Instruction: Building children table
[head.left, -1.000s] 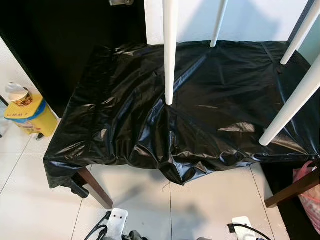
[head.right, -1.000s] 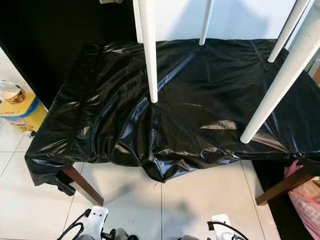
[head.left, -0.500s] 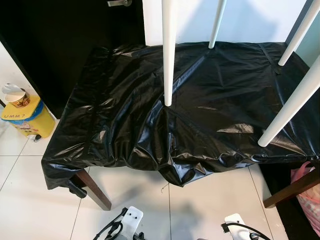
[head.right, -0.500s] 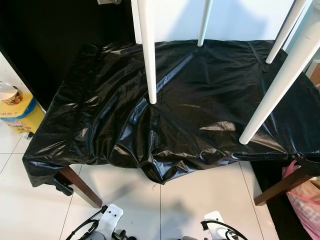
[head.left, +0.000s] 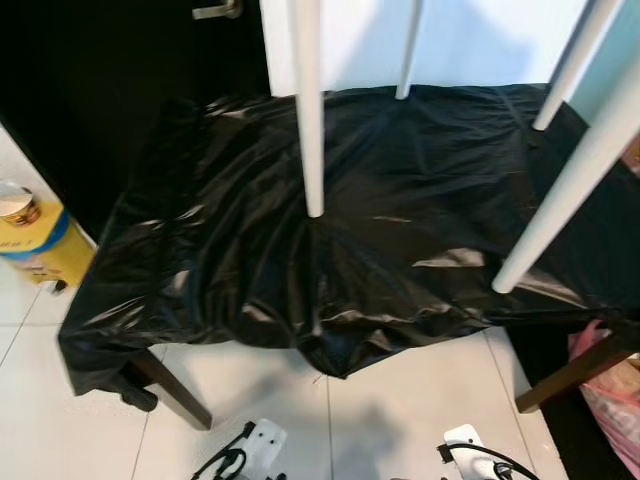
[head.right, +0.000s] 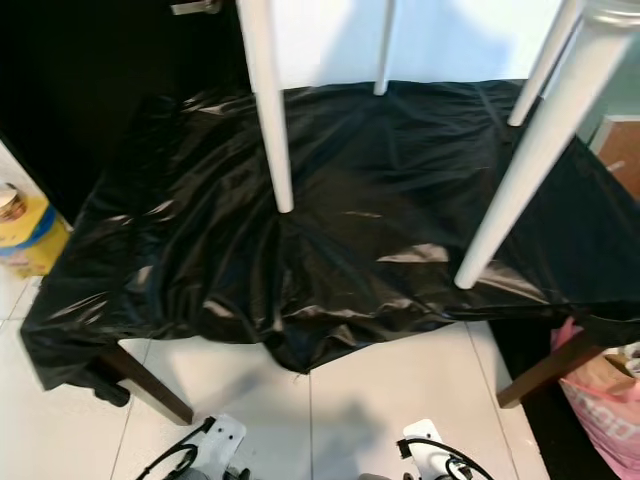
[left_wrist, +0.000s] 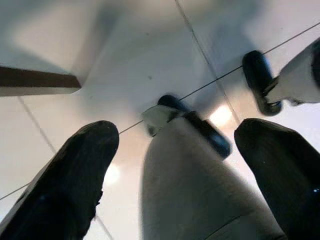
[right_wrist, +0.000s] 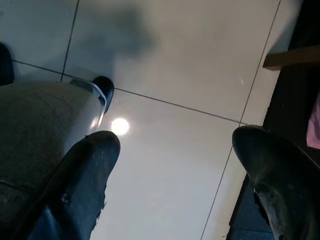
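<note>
A: Seen ahead? Four white round table legs (head.left: 309, 120), slim, planted on black plastic-draped worktop (head.left: 420, 180), well above and beyond both grippers.

B: Grippers? Left gripper (left_wrist: 187, 165) and right gripper (right_wrist: 175, 170) hanging over floor tiles (right_wrist: 175, 60), fingers spread wide, holding nothing.

The four white legs (head.left: 310, 110) all run off the top of the frame, so whatever they're attached to is cut off. The black plastic sheet (head.left: 400, 230) covers the table under it completely; just two brown wooden legs (head.left: 175, 385) poke out at lower left and lower right. The yellow container (head.left: 35, 245) at the left edge is cropped, label unreadable. The pink bag (head.right: 605, 400) at lower right is cropped too. Head views are a bit blurry.
</note>
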